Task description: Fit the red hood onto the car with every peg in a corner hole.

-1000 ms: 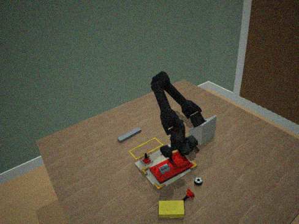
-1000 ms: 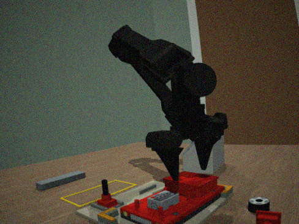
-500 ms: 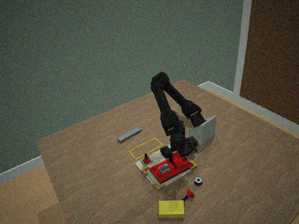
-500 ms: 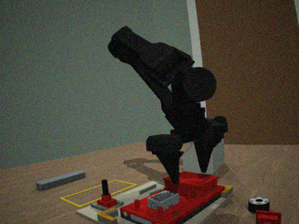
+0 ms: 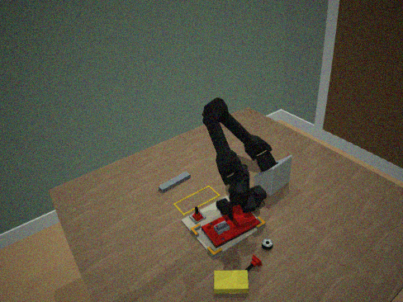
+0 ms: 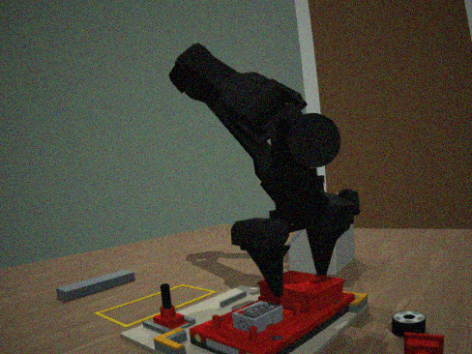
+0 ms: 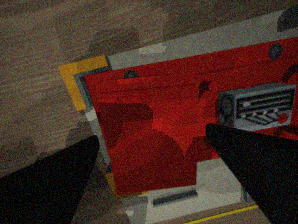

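Hood (image 5: 241,217) (image 6: 315,291) (image 7: 150,170) looks perched on the deck beside the engine block (image 5: 221,227) (image 6: 257,316) (image 7: 257,107), off its pegs. Your gripper (image 5: 236,209) (image 6: 301,284) (image 7: 153,134)'s spread wide, empty; drop carelessly and the engine-side finger could clip the block or shove the shell askew.

on my wooden table (image 5: 124,206) (image 6: 29,285) (image 7: 30,35) lie the jig (image 5: 206,248) (image 6: 135,339) (image 7: 225,182), a grey bar (image 5: 174,182) (image 6: 96,285), a yellow block (image 5: 231,281) and a black-and-white wheel (image 5: 267,243) (image 6: 408,324).

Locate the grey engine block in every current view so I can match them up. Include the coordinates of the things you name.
Top: the engine block (image 5: 221,227) (image 6: 257,316) (image 7: 257,107) is below and right of centre.
Exterior: low, slightly right of centre.
Wrist: at the right side, about mid-height.
Shared landmark: the red chassis deck (image 5: 217,238) (image 6: 271,339) (image 7: 170,67) around it.
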